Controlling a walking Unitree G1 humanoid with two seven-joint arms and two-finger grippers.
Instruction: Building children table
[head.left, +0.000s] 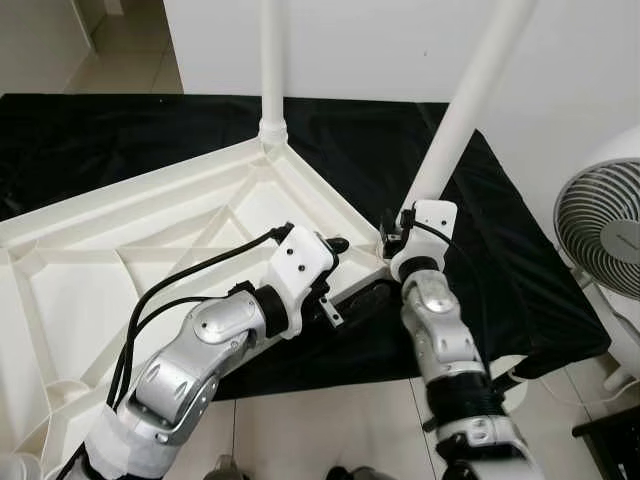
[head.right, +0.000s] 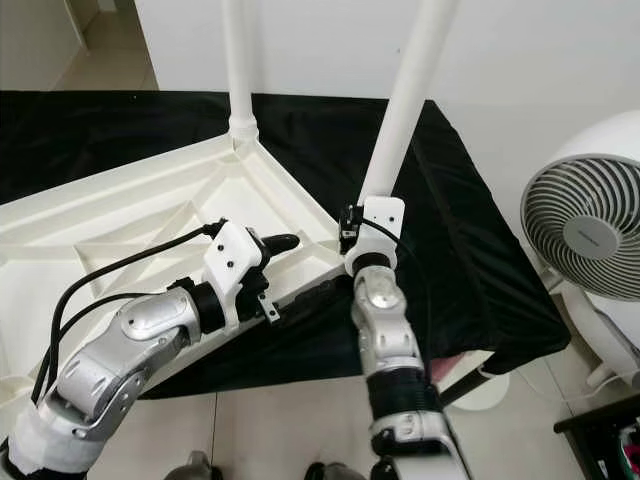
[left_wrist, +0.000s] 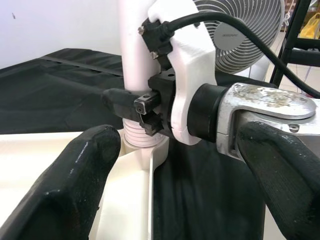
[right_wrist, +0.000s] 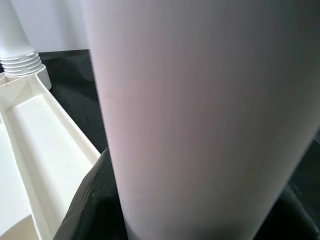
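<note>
The white plastic tabletop (head.left: 150, 220) lies upside down on black cloth (head.left: 520, 270). At its near right corner the white tubular leg (head.left: 455, 120) is clasped by the right gripper (left_wrist: 131, 105), presumably for seating; the left gripper (head.left: 345, 270) hovers unclenched alongside.

Before me a plain white wall (head.left: 380, 45) rises behind a wide black cloth (head.left: 520, 270) spread over a table on the pale tiled floor (head.left: 330, 430). To my right stands a round white electric fan (head.right: 585, 235) with a wire grille. A dark frame corner (head.left: 610, 440) sits beside its base. Light is even, bright.
</note>
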